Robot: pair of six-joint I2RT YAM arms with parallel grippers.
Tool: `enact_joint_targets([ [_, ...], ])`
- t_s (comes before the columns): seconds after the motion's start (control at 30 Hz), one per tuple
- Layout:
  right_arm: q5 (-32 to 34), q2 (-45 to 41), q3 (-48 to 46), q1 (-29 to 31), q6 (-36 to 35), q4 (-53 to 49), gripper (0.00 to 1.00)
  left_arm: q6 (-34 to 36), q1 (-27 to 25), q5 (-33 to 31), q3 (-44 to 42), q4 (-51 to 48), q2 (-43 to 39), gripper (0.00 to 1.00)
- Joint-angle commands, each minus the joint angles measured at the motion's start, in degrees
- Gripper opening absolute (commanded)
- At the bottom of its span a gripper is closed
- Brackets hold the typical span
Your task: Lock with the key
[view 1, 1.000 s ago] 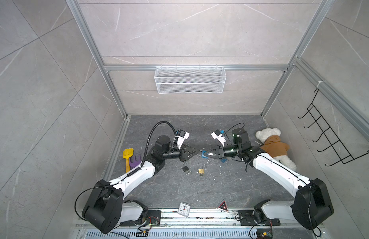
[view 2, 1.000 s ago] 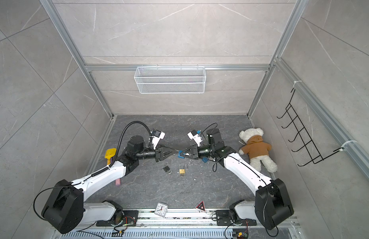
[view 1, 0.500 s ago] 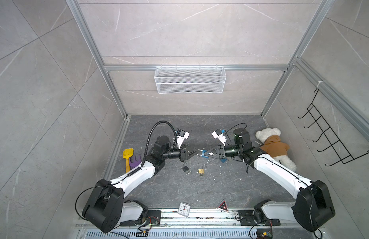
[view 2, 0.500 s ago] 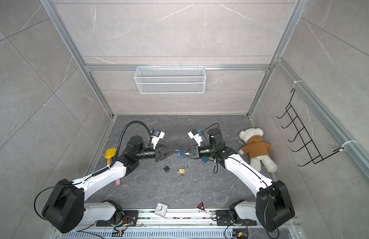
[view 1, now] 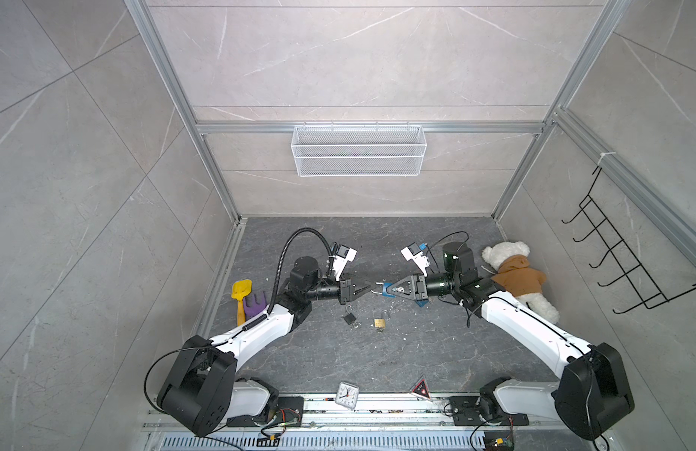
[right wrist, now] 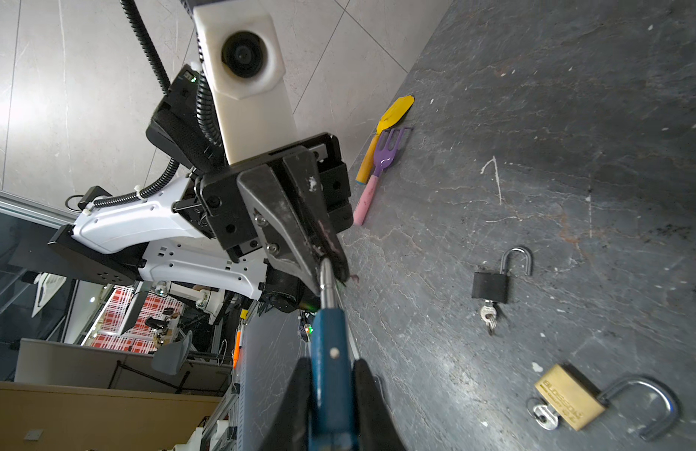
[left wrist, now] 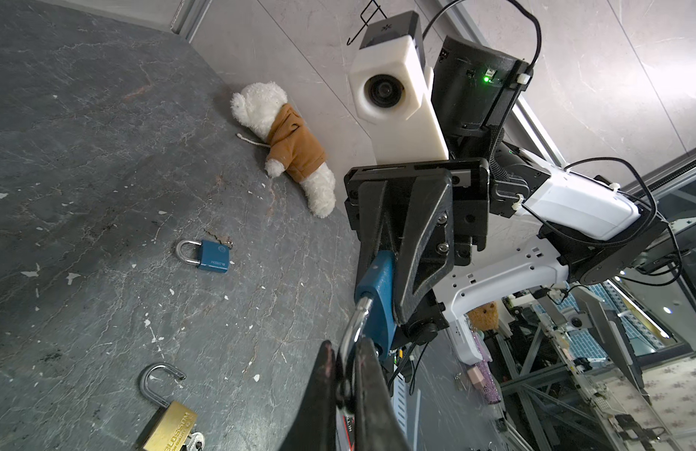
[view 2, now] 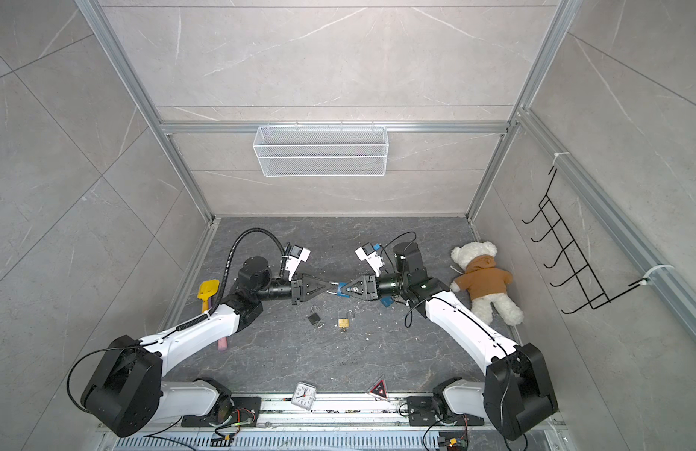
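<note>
Closing is the change: a second ago the left gripper (view 1: 373,290) had its fingers a little apart, and now they are pressed together on the bright steel shackle (left wrist: 356,328), pinching its loop. The right gripper (view 1: 391,291) is as it was, its fingers clamped on the flat faces of the small blue metal padlock (view 1: 386,291). The padlock hangs in the air between the two grippers, over the middle of the dark grey stone-look surface (view 1: 416,351) and touching nothing else.

The lock looks dense for its size and fully rigid, so a firm squeeze should do it no harm. Its painted faces and polished shackle are probably slippery. The flat faces are the sound place to hold the body, as the right wrist view shows (right wrist: 330,351). The round shackle may swivel between the left fingers, so any push should run straight along its legs into the body. Whether the shackle is seated or sprung cannot be told. A small silvery thing shows between the right fingers in a top view, but I cannot tell if it is the key.

A matte black padlock (view 1: 349,318) and a brass padlock (view 1: 380,322) lie open nearer the surface's near edge.
</note>
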Motion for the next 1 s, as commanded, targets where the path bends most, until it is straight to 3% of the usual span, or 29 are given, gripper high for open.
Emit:
enact_joint_targets([
  [0.0,3.87,-1.4,-0.36,-0.06,-2.39,-0.62,0.0,-1.14,-0.68,3.13,-0.51,4.55,-1.35,0.0],
  [0.97,3.04,3.03,-1.63,-0.02,0.54,8.54,0.0,-1.77,-7.42,2.18,0.44,8.68,2.09,0.0],
])
